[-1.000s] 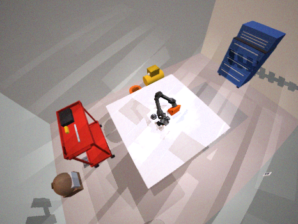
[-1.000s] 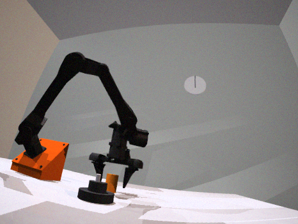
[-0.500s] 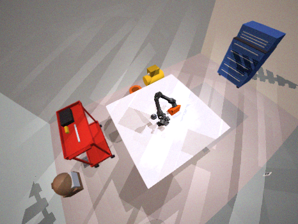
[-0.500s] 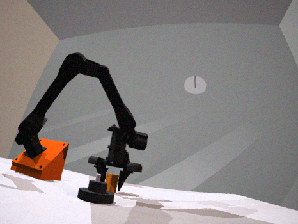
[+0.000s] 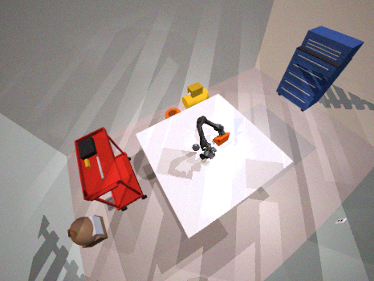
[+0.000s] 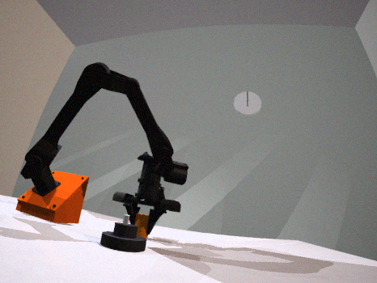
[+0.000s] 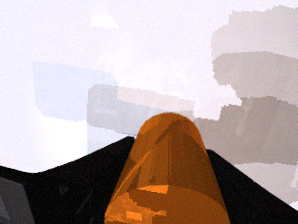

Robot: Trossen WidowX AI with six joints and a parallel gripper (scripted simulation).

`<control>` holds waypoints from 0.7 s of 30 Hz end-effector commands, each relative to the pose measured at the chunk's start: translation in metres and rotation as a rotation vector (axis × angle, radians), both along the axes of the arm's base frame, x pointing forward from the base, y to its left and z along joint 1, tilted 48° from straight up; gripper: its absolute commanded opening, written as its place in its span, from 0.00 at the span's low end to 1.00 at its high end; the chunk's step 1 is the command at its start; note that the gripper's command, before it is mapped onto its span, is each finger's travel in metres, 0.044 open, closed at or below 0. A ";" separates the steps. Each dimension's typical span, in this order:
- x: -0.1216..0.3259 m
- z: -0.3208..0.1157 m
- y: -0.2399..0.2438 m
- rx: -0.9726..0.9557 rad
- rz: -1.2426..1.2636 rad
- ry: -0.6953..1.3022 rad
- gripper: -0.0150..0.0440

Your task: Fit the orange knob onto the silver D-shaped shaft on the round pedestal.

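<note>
The orange knob (image 6: pixel 141 226) (image 7: pixel 169 165) is upright behind and just right of the pedestal in the exterior view; its underside and hole are hidden. My gripper (image 6: pixel 141 230) (image 7: pixel 168 149) is shut on the knob, one finger on each side. The dark, stepped round pedestal (image 6: pixel 123 242) stands on the table and also shows in the top view (image 5: pixel 196 147), left of the gripper. The silver shaft (image 6: pixel 126 219) sticks up bare from its top; its flat side cannot be made out. The knob cannot be made out in the top view.
The arm's orange wedge base (image 6: pixel 66 198) (image 5: pixel 221 139) sits on the white table (image 5: pixel 193 209) (image 6: pixel 182 259). Off the table are a red cart (image 5: pixel 96 181), a blue tool cabinet (image 5: pixel 317 68) and a yellow machine (image 5: pixel 195 96).
</note>
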State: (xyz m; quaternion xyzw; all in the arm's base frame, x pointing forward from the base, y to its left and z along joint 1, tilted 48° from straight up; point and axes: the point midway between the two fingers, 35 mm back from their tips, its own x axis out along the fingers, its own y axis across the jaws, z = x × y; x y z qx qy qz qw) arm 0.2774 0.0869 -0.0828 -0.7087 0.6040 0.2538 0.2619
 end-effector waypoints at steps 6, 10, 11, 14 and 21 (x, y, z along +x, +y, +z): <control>0.002 0.015 0.024 0.013 0.003 -0.008 0.25; 0.001 0.023 0.034 0.015 0.004 -0.009 0.25; 0.001 0.025 0.036 0.016 0.004 -0.009 0.25; 0.000 0.031 0.043 0.017 0.004 -0.009 0.25; -0.001 0.045 0.060 0.017 0.004 -0.008 0.25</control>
